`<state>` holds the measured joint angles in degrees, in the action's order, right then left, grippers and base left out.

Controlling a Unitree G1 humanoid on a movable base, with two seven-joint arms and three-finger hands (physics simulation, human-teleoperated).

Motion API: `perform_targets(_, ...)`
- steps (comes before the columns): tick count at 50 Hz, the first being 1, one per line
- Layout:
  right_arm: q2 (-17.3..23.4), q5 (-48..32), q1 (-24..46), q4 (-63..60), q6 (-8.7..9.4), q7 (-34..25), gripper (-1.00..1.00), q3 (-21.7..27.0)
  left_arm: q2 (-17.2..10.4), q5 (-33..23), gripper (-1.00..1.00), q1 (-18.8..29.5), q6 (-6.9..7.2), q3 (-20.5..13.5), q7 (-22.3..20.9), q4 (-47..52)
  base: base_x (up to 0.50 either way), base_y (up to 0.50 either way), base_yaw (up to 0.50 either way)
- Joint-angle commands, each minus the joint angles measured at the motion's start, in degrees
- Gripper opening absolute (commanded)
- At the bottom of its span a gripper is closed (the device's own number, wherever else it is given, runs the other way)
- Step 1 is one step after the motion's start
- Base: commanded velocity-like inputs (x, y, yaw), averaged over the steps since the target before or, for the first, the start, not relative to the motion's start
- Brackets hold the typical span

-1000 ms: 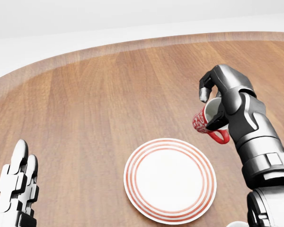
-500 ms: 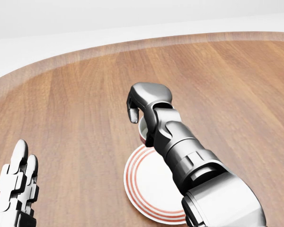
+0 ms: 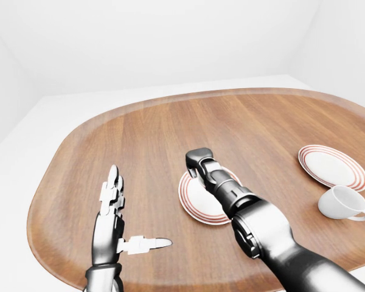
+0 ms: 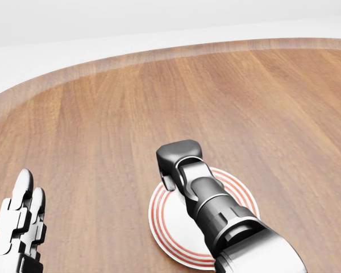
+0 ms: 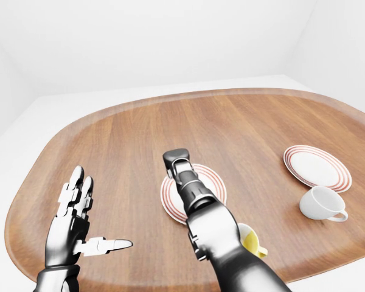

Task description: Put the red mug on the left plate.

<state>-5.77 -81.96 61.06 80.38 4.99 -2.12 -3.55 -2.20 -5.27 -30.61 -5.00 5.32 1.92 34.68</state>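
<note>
In the left-eye view, the right hand [image 3: 199, 161] reaches over the upper left rim of the left plate [image 3: 198, 204], a white plate with red rings lying near the middle of the wooden counter [image 3: 158, 128]. The forearm runs from the bottom right across the plate and covers part of it. The red mug cannot be seen here; if it is under the hand, the knuckles and wrist hide it, so whether the right fingers are closed on anything cannot be told. The left hand [image 3: 112, 210] stands upright at the lower left, well apart from the plate, fingers straight and pressed side by side, thumb stuck out to the right, holding nothing. At the right edge lie a second ringed plate [image 3: 333, 166] and, just below it, a white cup [image 3: 340, 202] standing upright.

In the head view, the right hand [image 4: 179, 162] sits at the top left rim of the left plate [image 4: 162, 219], its dark back filling the spot where the mug would be; one fingertip curls down at the plate's edge. The left fingers [image 4: 20, 219] show at the bottom left, together and straight.

In the right-eye view, a yellow cup [image 5: 250, 239] peeks out from behind the right forearm, below and right of the left plate [image 5: 170, 204], near the counter's lower edge.
</note>
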Motion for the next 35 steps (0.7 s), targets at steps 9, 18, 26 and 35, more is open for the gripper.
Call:
perform_targets(9, 1.37, -0.37, -3.81, 0.20, 0.01, -0.77, -1.00, 4.92, 0.32, 0.49, 1.00, 0.13, 0.00, -0.64, -0.51, -0.27, 0.00, 0.00, 0.00)
perform_targets(18, 2.70, 2.31, -3.65, 0.13, 0.01, -0.16, -1.00, 5.48, 0.45, 0.23, 1.00, -0.07, 0.00, -0.55, -0.52, -0.11, 0.00, 0.00, 0.00)
perform_targets(26, 3.02, 2.47, -4.06, 0.18, 0.01, -0.29, -1.00, 5.02, 0.48, 0.32, 1.00, 0.07, 0.00, -0.68, -0.58, -0.19, 0.00, 0.00, 0.00)
perform_targets(35, 2.98, 2.88, -4.11, 0.17, 0.01, 0.36, -1.00, 5.14, 0.55, 0.21, 1.00, 0.17, 0.00, -0.64, -0.56, -0.28, 0.00, 0.00, 0.00)
